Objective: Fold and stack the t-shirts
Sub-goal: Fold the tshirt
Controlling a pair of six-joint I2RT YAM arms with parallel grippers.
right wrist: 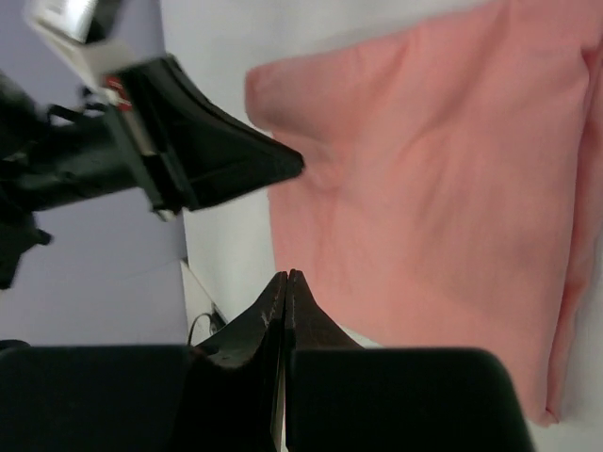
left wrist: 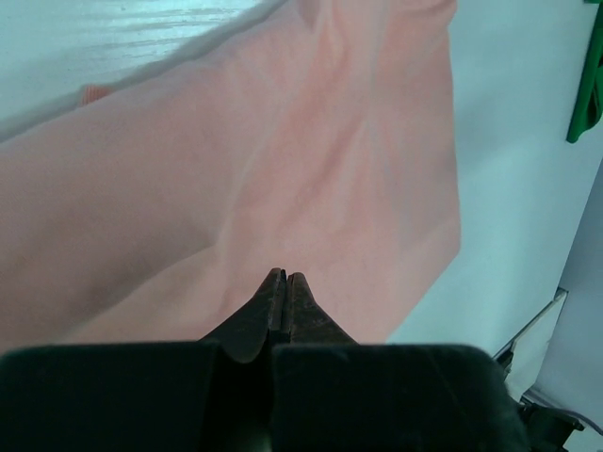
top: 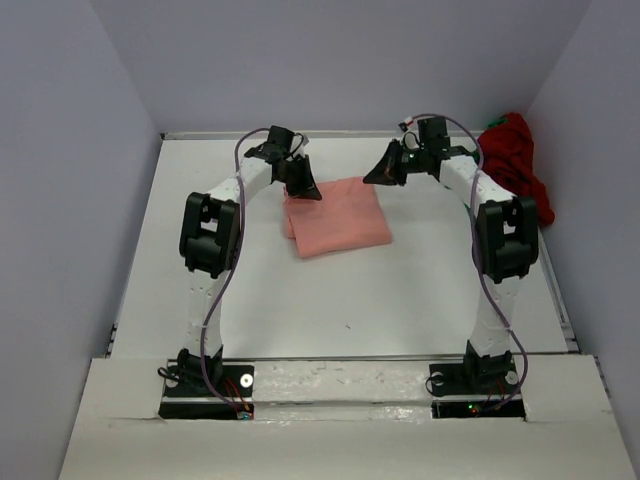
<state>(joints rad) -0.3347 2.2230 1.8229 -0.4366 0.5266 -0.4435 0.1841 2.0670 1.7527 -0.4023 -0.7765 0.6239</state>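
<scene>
Folded salmon-pink cloth t-shirt (top: 338,216) lies mid-far on white surface (top: 400,300), left gripper (left wrist: 285,275) and right gripper (right wrist: 285,273) clenched empty over its far corners; likely best lift straight off, then fetch heaped dark red t-shirt (top: 515,150).

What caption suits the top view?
Left gripper and right gripper, both shut, at folded salmon-pink t-shirt; dark red shirt aside.

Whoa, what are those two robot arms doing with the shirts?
They are folding t-shirts and stacking them. The pink shirt already lies folded flat on the table. The left gripper and the right gripper hover at its far edge, both shut, and neither seems to be holding it. The red shirt and the green shirt sit bunched up in the far right corner, not folded yet.
</scene>
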